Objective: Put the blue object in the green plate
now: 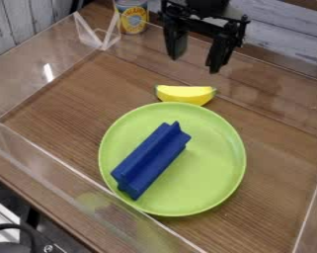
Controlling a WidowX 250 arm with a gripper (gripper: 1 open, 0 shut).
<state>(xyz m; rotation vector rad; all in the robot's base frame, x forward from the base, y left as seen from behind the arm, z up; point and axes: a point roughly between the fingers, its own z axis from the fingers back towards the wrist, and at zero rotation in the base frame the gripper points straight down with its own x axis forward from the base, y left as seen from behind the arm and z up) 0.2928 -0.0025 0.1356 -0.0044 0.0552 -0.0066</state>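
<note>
On the wood-grain tabletop [68,109], walled by clear acrylic panels [36,158], the blue object [153,158] is seen lying inside the green plate [213,193], below the spread, empty jaws of the gripper [198,49], a yellow banana-shaped piece [186,95] between.

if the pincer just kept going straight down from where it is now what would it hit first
Probably bare wooden tabletop. The open pincer points down behind the yellow piece, which sits nearer the camera beside the green plate. Depth from this one view is uncertain, so it could clip the yellow piece.
</note>
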